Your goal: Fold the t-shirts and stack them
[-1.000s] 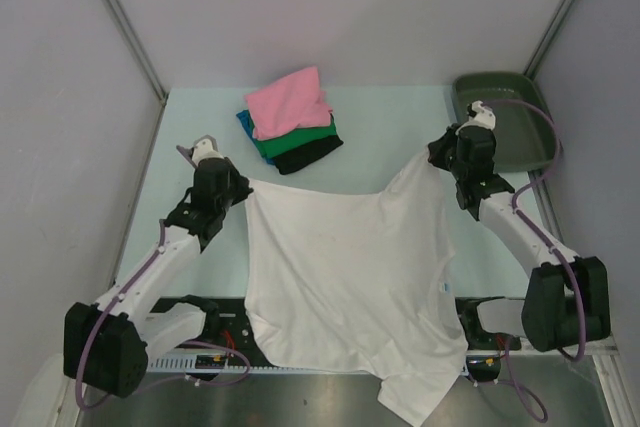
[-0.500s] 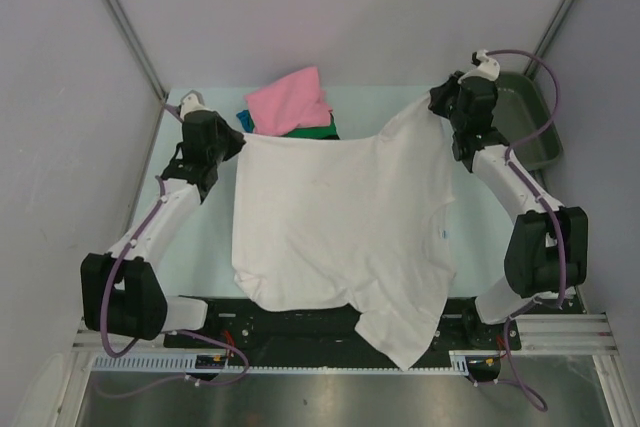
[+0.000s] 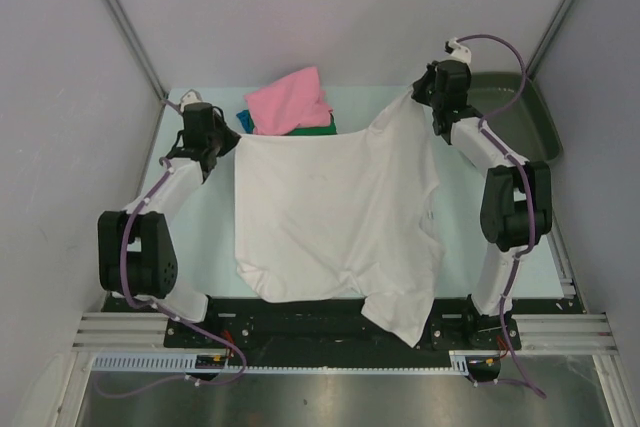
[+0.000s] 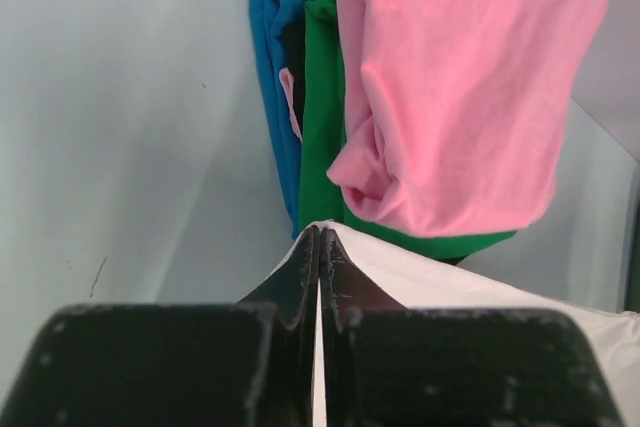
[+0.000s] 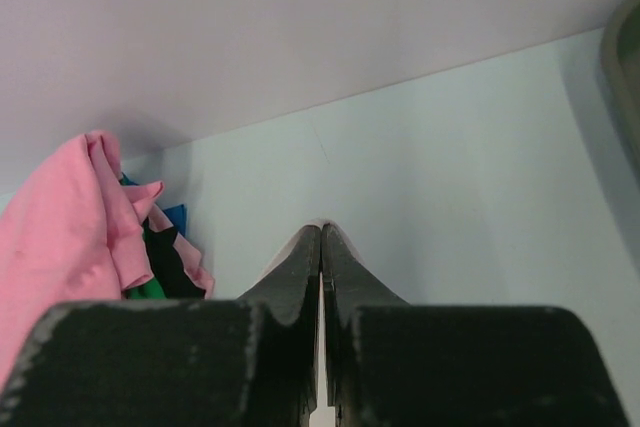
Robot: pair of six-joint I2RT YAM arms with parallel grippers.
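A large white t-shirt (image 3: 335,217) hangs stretched between both arms, its lower end trailing over the near table edge. My left gripper (image 3: 232,140) is shut on its left top corner, and white cloth (image 4: 470,292) shows pinched between the left gripper's (image 4: 320,237) fingertips. My right gripper (image 3: 416,97) is shut on the right top corner, the same grip showing at the right gripper (image 5: 321,232) in its wrist view. Behind the shirt lies a pile of t-shirts: pink (image 3: 290,100) on top, then green (image 4: 322,117), teal-blue (image 4: 272,57) and black.
A dark grey-green tray (image 3: 525,112) stands at the back right, just behind my right arm. Grey walls close in the table (image 3: 195,237) on three sides. The arm bases and a black rail (image 3: 300,322) run along the near edge.
Both arms have swung toward the back, drawing the white t-shirt's top edge to the pile. The shirt's lower end has been dragged back toward the near edge.
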